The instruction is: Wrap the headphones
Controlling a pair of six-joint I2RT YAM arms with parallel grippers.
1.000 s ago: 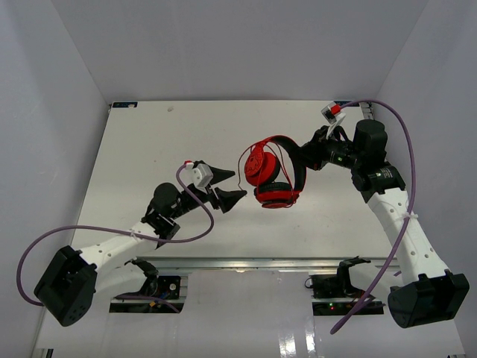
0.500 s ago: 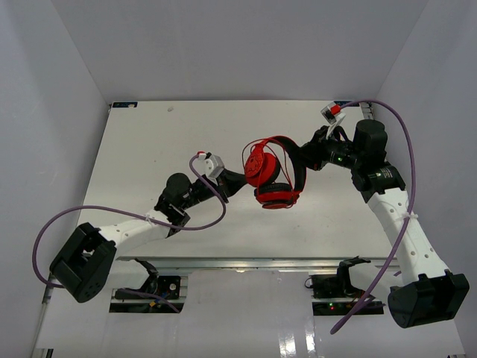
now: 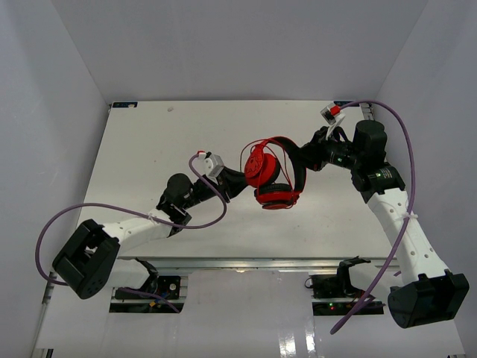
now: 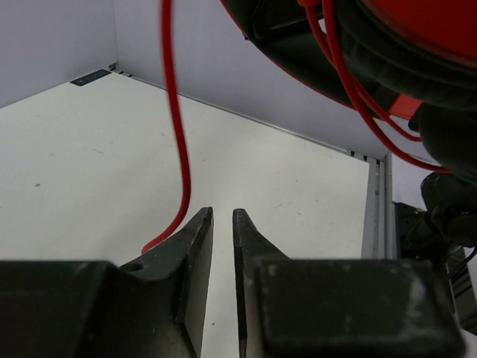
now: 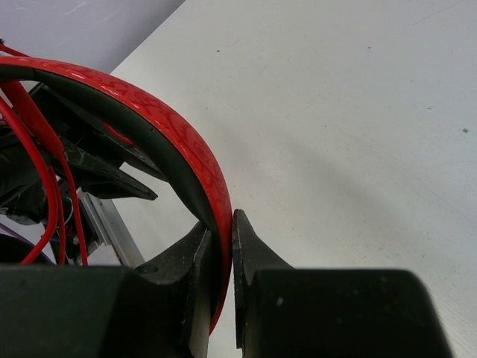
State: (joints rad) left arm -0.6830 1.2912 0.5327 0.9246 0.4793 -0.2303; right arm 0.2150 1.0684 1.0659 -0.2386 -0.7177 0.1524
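1. Jaws of my left gripper (image 4: 222, 216) stand narrow, with a thin slot between them and nothing in it. Only bare table (image 4: 74, 164) shows through.
2. The cable (image 4: 179, 149) hangs just outside the slot, on its left. It runs top to bottom and ends by the outer face of that jaw. I cannot tell whether it touches.
3. The headphones (image 3: 272, 175) are just above and beyond these jaws, held in the air over the table's middle, nearer its right edge.
4. My right gripper (image 5: 222, 224) is on their far side, clamped tight on the band (image 5: 190, 156).
5. My left is the nearer arm to the cable. I judge it must spread wider and shift left, so the hanging run falls between the jaws.
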